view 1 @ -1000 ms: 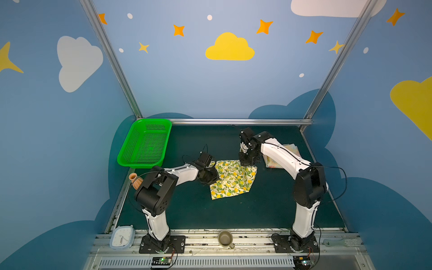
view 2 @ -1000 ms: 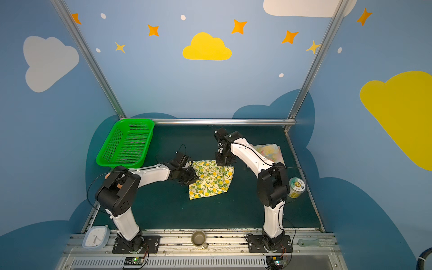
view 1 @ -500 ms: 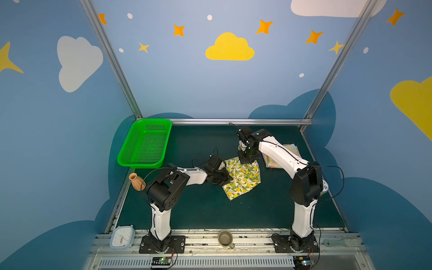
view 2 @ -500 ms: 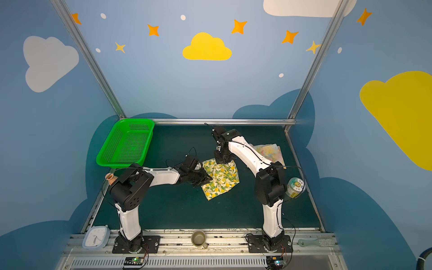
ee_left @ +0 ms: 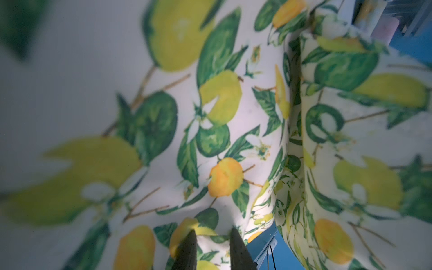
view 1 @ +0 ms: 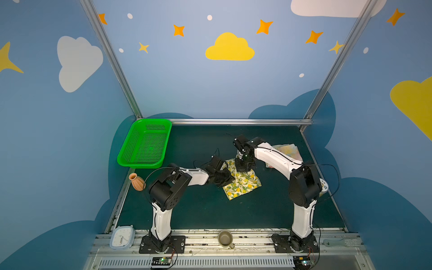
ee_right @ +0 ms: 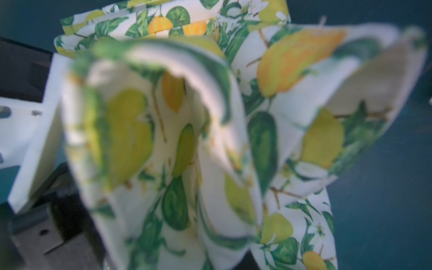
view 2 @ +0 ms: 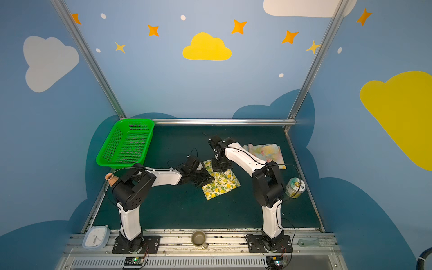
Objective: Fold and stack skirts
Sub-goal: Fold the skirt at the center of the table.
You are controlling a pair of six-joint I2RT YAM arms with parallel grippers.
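The lemon-print skirt (view 1: 243,185) lies mid-table, partly doubled over, and shows in both top views (view 2: 222,184). My left gripper (view 1: 230,178) reaches in low from the left and is shut on a raised edge of it. In the left wrist view the cloth (ee_left: 222,117) sits between the two dark fingers (ee_left: 188,247). My right gripper (view 1: 243,168) points down at the skirt's far edge, shut on a bunched fold. That fold (ee_right: 280,93) fills the right wrist view and hides the jaws. The pale flowered skirt (view 2: 266,152) lies folded at the back right, behind the right arm.
A green mesh basket (view 1: 145,145) stands at the back left. A terracotta vase (view 1: 137,181) sits by the left table edge and a round tin (view 2: 295,187) by the right edge. On the front rail are a small clock (view 1: 122,237) and a cup (view 1: 225,238).
My left gripper has travelled right with the lemon skirt's left edge, laying it over the rest, so the skirt looks narrower. The right gripper has shifted only slightly.
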